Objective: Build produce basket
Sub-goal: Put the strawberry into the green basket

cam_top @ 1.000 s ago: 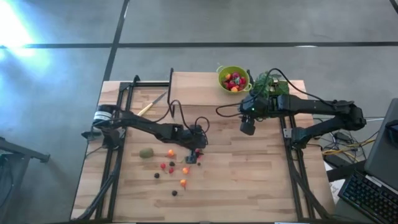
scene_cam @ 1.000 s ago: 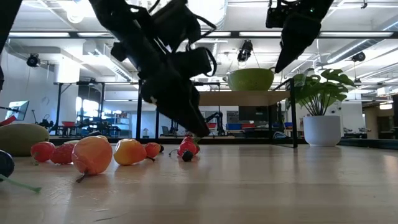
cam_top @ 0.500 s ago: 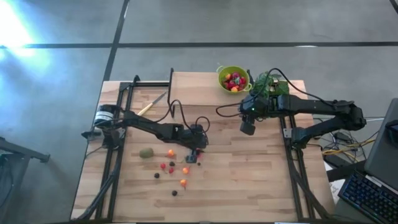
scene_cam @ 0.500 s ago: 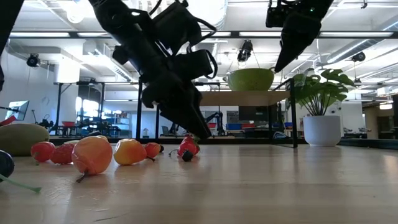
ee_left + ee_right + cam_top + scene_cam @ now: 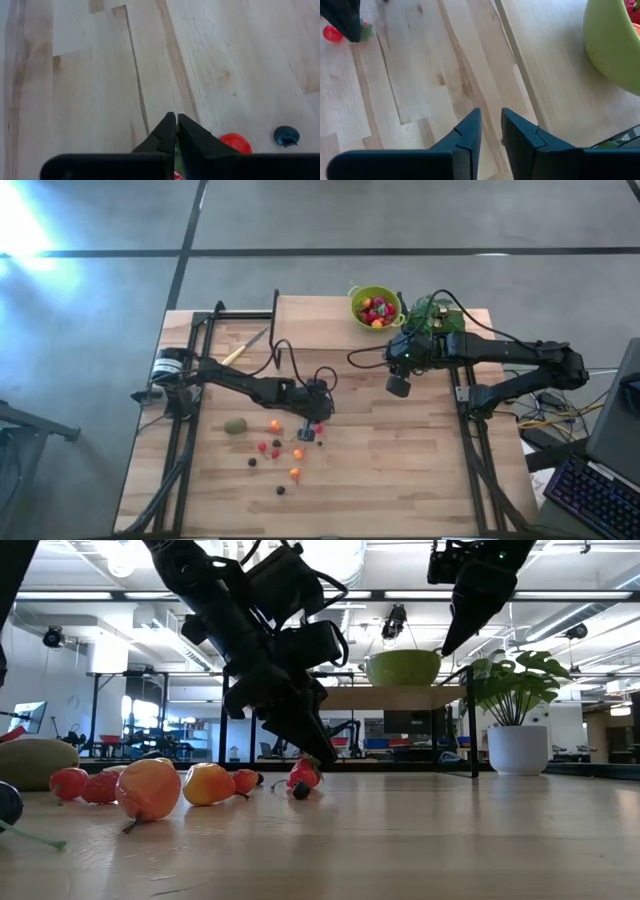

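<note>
The lime-green produce basket (image 5: 376, 307) stands at the table's far edge with red fruits in it. Loose produce lies left of the table's middle: a brownish-green kiwi (image 5: 235, 425), plus several small red, orange and dark berries (image 5: 275, 448). My left gripper (image 5: 317, 424) is down at the right end of this scatter, shut over a red fruit (image 5: 303, 775) with a dark berry (image 5: 286, 135) beside it. My right gripper (image 5: 398, 388) hangs high over the table, near side of the basket, with a narrow empty gap between its fingers (image 5: 470, 127). My left gripper comes down slanting from the table's left. A thin green strip (image 5: 176, 150), the red fruit's leafy end, shows pinched between its two shut fingers. The fruit's red body (image 5: 235, 144) lies beside the fingers and rests on the table.
A yellow-handled knife (image 5: 243, 348) lies at the far left. A leafy plant in a white pot (image 5: 517, 700) stands right of the basket. Bare wood (image 5: 400, 470) spreads over the table's near right part.
My left gripper has shut at the red fruit without shifting along the table. The fruit still lies on the wood.
</note>
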Robot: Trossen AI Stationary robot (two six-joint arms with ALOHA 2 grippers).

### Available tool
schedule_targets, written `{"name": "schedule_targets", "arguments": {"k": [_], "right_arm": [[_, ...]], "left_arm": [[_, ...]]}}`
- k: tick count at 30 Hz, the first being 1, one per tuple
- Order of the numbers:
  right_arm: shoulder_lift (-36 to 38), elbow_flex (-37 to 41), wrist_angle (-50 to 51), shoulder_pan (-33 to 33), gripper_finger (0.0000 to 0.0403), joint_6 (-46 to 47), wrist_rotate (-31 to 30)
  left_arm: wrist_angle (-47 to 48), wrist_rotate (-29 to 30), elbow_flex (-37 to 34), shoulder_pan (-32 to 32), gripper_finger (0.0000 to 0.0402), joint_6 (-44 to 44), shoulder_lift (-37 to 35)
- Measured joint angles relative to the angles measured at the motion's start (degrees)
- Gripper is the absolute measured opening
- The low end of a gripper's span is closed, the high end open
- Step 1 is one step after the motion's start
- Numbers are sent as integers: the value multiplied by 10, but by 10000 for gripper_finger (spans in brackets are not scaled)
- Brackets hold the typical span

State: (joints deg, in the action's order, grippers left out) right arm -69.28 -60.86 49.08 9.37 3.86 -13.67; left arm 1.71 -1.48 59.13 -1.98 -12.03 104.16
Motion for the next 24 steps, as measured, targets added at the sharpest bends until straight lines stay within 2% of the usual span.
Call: {"name": "schedule_targets", "arguments": {"k": [8,14,17,20,24], "right_arm": [[0,0,0,0,57,0,0],[0,0,0,0,73,5,1],[0,3,-2,0,85,6,2],[0,11,-8,0,96,7,2],[0,30,-32,-4,111,7,5]], "left_arm": [[0,0,0,0,7,3,0],[3,3,5,1,10,1,-1],[-2,37,27,3,6,-9,-5],[-46,38,40,7,6,-10,-14],[-160,25,33,6,5,-13,-20]]}}
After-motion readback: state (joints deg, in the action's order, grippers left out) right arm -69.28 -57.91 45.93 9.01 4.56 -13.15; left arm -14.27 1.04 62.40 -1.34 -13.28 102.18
